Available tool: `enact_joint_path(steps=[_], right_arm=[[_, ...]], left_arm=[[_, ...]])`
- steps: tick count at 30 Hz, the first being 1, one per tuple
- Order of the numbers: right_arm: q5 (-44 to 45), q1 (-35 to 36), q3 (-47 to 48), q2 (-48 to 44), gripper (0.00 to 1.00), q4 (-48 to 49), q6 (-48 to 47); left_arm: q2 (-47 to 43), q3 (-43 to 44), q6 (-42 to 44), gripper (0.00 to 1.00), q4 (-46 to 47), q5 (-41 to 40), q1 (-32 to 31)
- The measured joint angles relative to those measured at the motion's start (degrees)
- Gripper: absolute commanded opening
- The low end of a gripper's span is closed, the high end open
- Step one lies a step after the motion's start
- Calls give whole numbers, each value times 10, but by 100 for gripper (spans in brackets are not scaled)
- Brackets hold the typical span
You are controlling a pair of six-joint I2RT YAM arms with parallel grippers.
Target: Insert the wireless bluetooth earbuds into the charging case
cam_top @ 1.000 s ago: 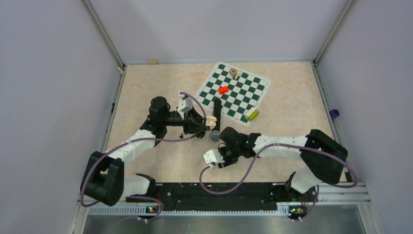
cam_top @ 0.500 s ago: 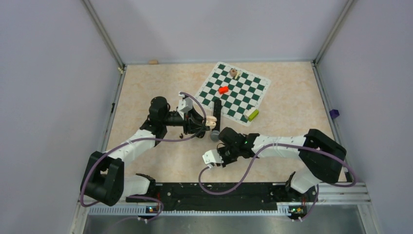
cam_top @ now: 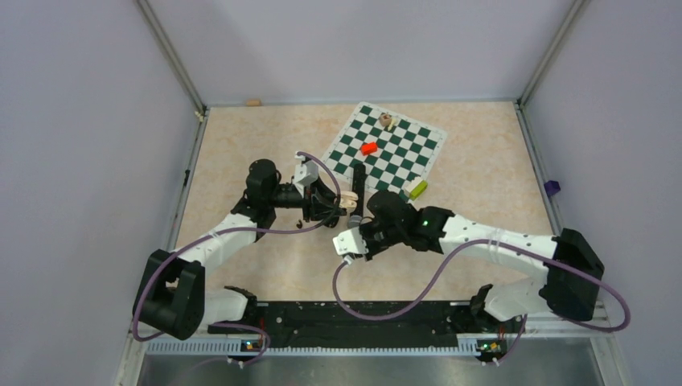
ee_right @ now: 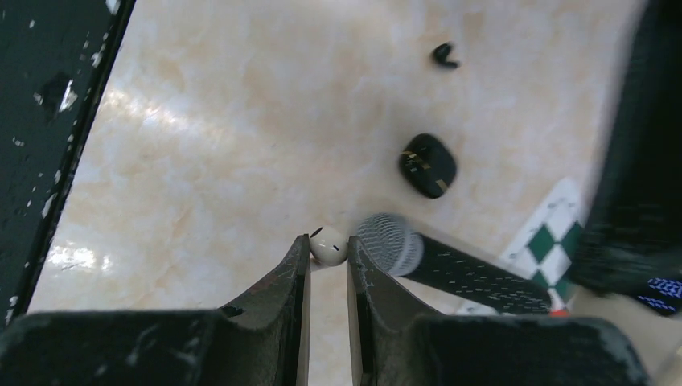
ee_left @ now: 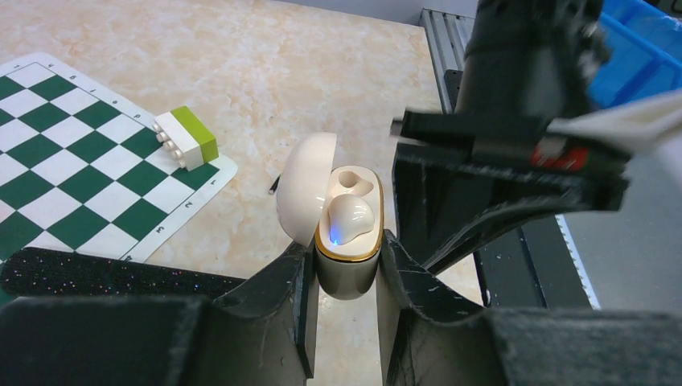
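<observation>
Jaws of the left gripper [ee_left: 346, 251] clamp the off-white charging case [ee_left: 347, 275], lid open, 1 off-white earbud [ee_left: 348, 219] seated (the second well shows hollow). The right gripper [ee_right: 329, 256], jaws narrow, pinches a second off-white bud [ee_right: 328, 246] just beside the microphone [ee_right: 438, 263] head; 1 black earbud and a black charging case lie farther off on the table [ee_right: 201, 121].

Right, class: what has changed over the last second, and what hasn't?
The right arm lifted its gripper higher above the table. The right gripper narrowed onto an off-white earbud beside the microphone. The left gripper stays clamped on the open charging case. The chessboard, red piece and yellow-green block are unmoved.
</observation>
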Motion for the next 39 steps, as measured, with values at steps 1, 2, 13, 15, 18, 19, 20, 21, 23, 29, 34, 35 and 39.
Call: enact_joint_path(steps=[1,2,13,15,18,19,20,21,23,29,34,35,39], right_arm=[[0,0,12,-7,4,-3,0],[-1,0,27,-16,4,-7,-1],[-24,-14,158,-51,1,-74,8],[-22,-24,161,-64,1,-75,10],[-17,-37,161,-77,1,-74,13],[-14,-43,160,-82,1,-70,16],[-10,-48,158,-87,1,-65,17],[-6,-53,154,-93,1,-53,21],[4,-61,139,-104,1,-24,29],[51,-72,61,-111,0,110,70],[78,-73,19,-101,0,184,104],[83,-73,13,-101,0,198,112],[96,-73,5,-100,0,240,131]], left_arm=[[0,0,0,0,0,0,0],[1,0,0,0,0,0,0],[4,0,0,0,-3,-2,0],[4,0,0,0,-3,-2,0],[4,0,0,0,-3,-2,0],[4,0,0,0,-3,-2,0],[5,0,0,0,-2,-1,0],[6,0,0,0,-2,0,0],[11,0,-3,0,-1,3,0],[33,0,-35,0,23,7,0],[35,3,-50,0,29,11,0],[35,5,-52,0,29,12,0],[36,10,-61,0,33,13,0]])
